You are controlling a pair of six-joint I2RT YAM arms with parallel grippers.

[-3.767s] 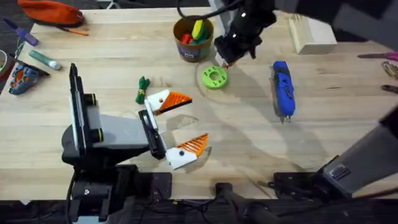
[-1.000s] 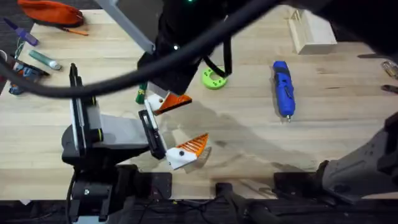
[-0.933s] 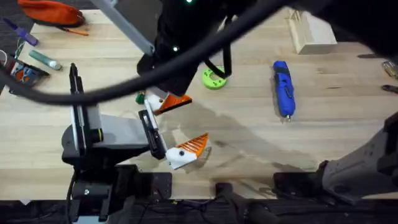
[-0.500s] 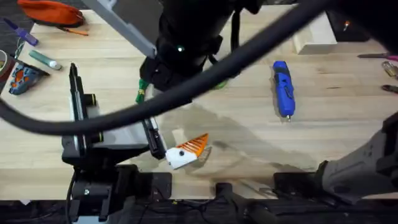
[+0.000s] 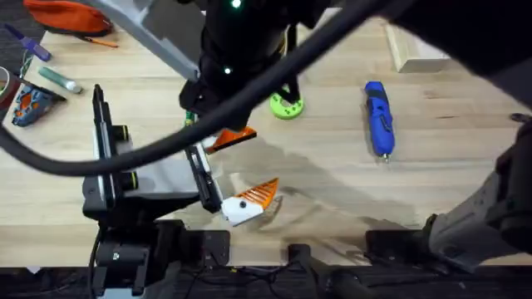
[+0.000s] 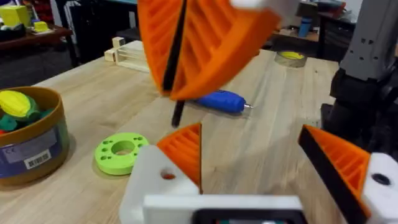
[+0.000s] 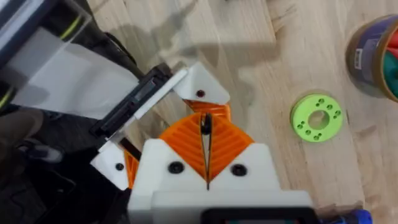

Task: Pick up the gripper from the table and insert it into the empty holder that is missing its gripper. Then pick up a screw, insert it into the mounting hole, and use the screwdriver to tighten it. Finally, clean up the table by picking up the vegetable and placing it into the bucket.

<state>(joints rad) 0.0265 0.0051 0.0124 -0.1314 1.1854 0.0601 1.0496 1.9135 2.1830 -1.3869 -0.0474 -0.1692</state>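
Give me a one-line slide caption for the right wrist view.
Right tool, orange pads pressed on a thin black piece, hovers over the left arm's white finger mounts, green ring disc on the wooden table beside.

There is one blue screwdriver [image 5: 377, 118] on the right side of the table. There is one green ring-shaped disc [image 5: 286, 106] near the middle top. There is one yellow bucket [image 6: 28, 138]. Two robot arms are at the table.

The screwdriver [image 5: 378, 118] lies right of the ring disc [image 5: 286, 105] on the table [image 5: 332, 183].
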